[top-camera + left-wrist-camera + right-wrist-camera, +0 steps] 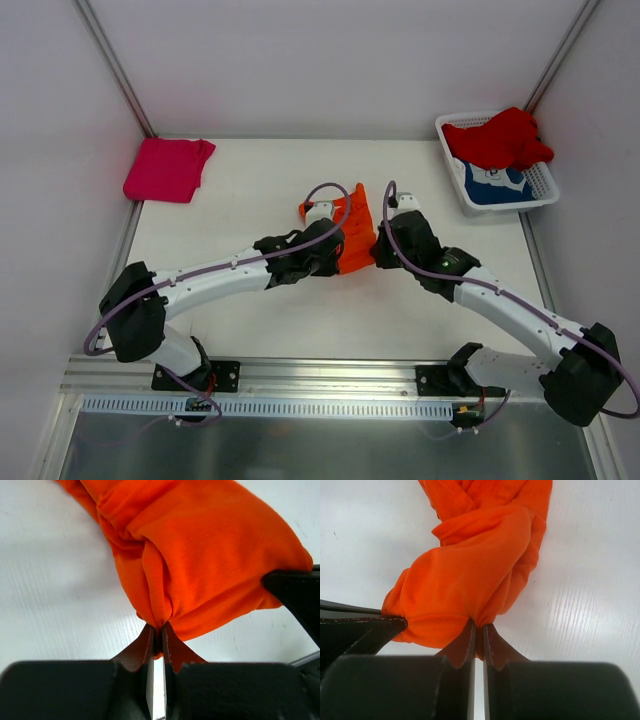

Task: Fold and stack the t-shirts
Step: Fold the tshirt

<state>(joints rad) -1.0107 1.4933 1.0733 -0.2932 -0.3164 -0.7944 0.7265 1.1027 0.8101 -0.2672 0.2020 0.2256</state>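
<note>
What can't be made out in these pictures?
Bright orange cloth t-shirt: top view, the arms cover part of it; wrist views cut it off at the top.
Blue cloth t-shirt with white print: top view, mostly under the red cloth t-shirt in the white plastic lattice basket; print too small to read.
Left hand and right hand: top view, fingertips hidden under the wrists.

A white plastic lattice basket [548,186] is sitting at the far right corner of the flat white table [250,325], which is lying between pale panel walls [330,60], while a silver metal rail [320,373] is running along its near edge.
</note>
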